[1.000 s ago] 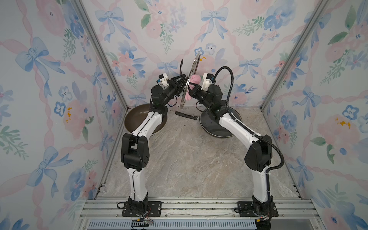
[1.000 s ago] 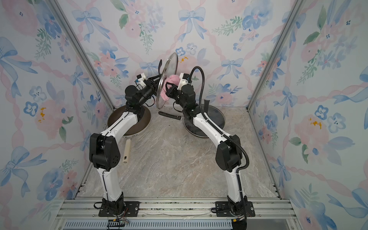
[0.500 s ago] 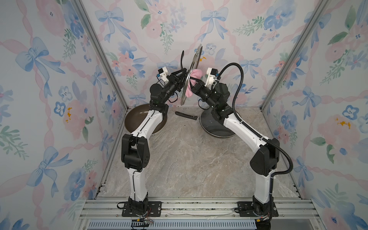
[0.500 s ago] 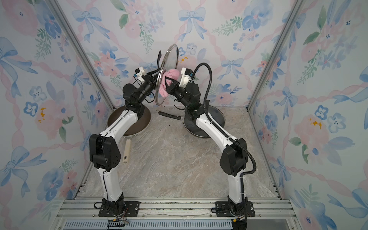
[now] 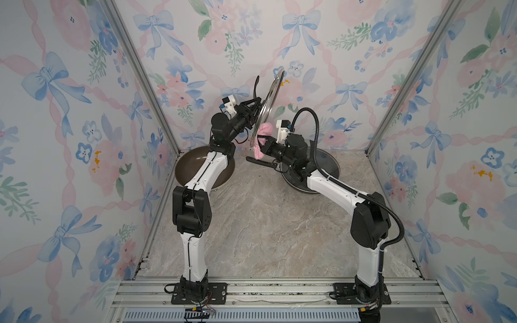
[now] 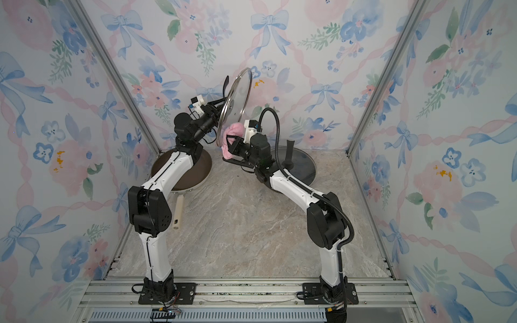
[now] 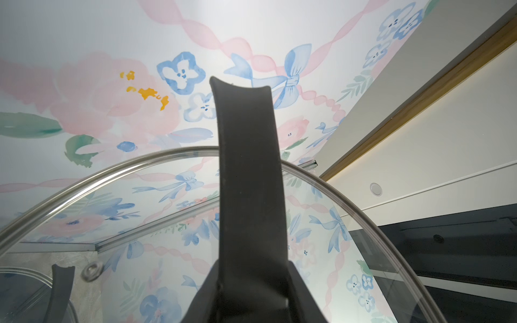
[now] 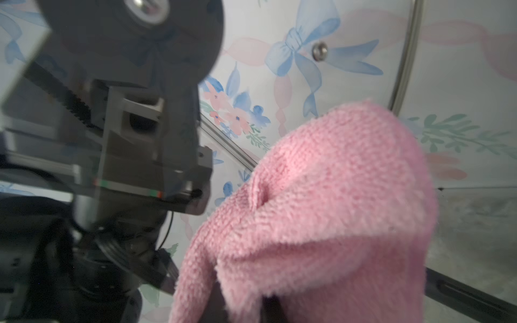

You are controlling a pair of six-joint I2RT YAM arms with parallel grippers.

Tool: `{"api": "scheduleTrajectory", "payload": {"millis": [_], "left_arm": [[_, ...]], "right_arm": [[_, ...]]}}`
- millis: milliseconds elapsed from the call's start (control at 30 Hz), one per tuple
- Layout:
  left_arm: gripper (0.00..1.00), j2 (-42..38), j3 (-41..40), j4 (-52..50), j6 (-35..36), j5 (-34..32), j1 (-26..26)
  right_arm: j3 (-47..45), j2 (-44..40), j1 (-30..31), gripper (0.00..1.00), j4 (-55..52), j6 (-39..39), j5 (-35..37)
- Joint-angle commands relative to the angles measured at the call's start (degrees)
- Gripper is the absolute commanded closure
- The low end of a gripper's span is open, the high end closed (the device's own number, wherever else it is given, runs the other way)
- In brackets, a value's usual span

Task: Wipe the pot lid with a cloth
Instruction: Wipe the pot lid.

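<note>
My left gripper (image 5: 252, 108) is shut on the black handle (image 7: 249, 195) of the glass pot lid (image 5: 268, 103), holding it on edge in the air near the back wall, as both top views show. The lid's metal rim (image 7: 112, 173) arcs across the left wrist view. A fuzzy pink cloth (image 5: 262, 137) is bunched in my shut right gripper (image 5: 263, 141) and pressed against the lid's lower part (image 6: 223, 131). In the right wrist view the cloth (image 8: 321, 209) covers the jaws, and the left gripper shows through the glass.
A brown frying pan (image 6: 181, 173) lies at the back left, its wooden handle (image 6: 178, 212) pointing forward. At the back right a dark pan (image 5: 327, 167) carries a second glass lid (image 6: 303, 167), and its black handle (image 5: 258, 162) reaches under the cloth.
The right gripper with the cloth slid down the lid's face to its lower part. The left arm has kept hold of the lid, tilting it slightly.
</note>
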Motion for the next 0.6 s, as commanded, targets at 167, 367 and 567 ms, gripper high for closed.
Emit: {"api": "scheduleTrajectory", "payload": {"millis": [167, 367, 567], "left_arm": [[0.95, -7.40, -1.37, 9.68, -1.32, 3.83, -3.93], [0.95, -11.71, -12.77, 9.65, -1.84, 4.70, -4.50], [0.94, -14.98, -20.36, 9.68, -1.44, 4.91, -4.52]], "right_arm": [[10.71, 9.92, -2.00, 1.00, -5.47, 1.07, 0.61], [34.75, 18.04, -8.34, 1.00, -13.11, -1.39, 1.15], [50.54, 22.81, -12.39, 1.00, -13.11, 3.00, 0.93]]}}
